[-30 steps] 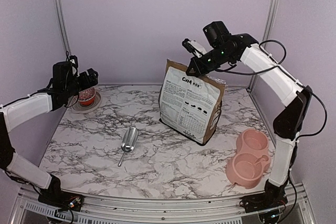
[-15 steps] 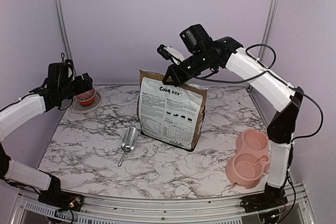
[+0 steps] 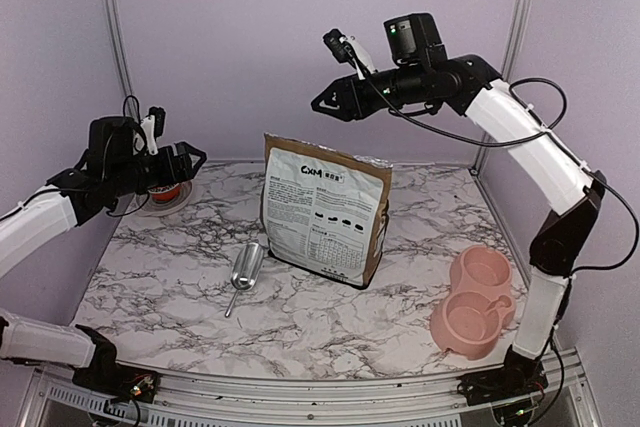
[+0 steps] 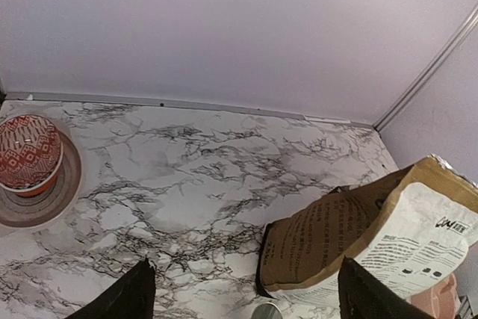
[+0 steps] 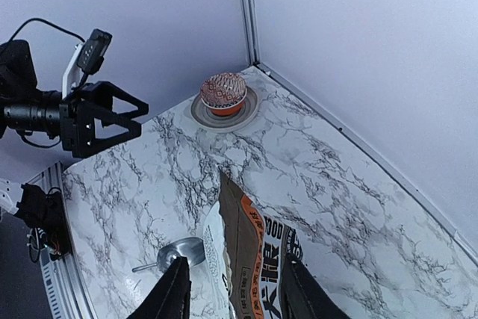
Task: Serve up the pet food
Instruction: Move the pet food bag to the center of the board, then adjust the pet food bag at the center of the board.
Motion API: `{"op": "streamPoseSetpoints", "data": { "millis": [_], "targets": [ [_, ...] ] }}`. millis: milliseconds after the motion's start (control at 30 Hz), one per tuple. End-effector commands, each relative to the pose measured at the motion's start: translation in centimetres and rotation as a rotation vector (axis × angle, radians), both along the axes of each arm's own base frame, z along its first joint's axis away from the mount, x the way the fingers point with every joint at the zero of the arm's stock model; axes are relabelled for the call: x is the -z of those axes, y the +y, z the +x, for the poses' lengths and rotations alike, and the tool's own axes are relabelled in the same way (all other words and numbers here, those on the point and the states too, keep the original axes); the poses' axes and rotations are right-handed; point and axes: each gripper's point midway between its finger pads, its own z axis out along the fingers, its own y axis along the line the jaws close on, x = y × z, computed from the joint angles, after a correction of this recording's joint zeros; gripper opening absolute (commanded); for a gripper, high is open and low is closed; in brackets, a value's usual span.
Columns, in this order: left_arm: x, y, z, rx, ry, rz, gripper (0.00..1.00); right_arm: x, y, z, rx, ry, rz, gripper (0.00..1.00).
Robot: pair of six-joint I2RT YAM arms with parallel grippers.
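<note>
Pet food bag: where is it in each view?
Top external: pet food bag upright, centre of frame.
Left wrist: bag at lower right.
Right wrist: bag at bottom centre, seen from above.
Shared landmark: red patterned bowl, in all three.

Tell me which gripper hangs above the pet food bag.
The right gripper, high over the bag; the left gripper is low, beside the dish.

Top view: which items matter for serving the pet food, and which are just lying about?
For the job: pet food bag; metal scoop; pink double bowl.
Lying about: reddish patterned bowl; its small dish.
</note>
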Motion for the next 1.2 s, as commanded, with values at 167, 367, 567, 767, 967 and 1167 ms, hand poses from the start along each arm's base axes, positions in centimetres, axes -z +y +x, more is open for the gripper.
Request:
{"op": "streamPoseSetpoints", "data": {
  "millis": [167,367,567,767,967,1167],
  "targets": [
    [3.1,-4.6,-2.8,0.125,0.058,0.084,0.83,-1.3,-2.3,-1.6,-0.081,-0.048,0.006,0.5],
    [8.5,-2.1,-3.1,0.01,0.105,0.216,0.96,0.7,-3.1,-1.4,-0.058,-0.052,-0.058,0.58],
    [9.6,-2.8,-3.5,0.054,0.105,0.202,0.98,1.9,-4.0,-0.6,-0.037,-0.042,-0.096,0.53],
    [7.8,-6.7,-4.8,0.185,0.05,0.084,0.95,3.1,-3.8,-2.1,-0.121,-0.012,-0.108,0.48],
    [6.9,-11.6,-6.1,0.319,0.015,-0.007,0.87,3.8,-4.8,-2.0,-0.109,0.002,-0.114,0.5],
    [8.7,-15.6,-6.4,0.398,0.049,0.026,0.78,2.9,-11.1,2.4,0.118,0.031,0.017,0.53]
  ]
}}
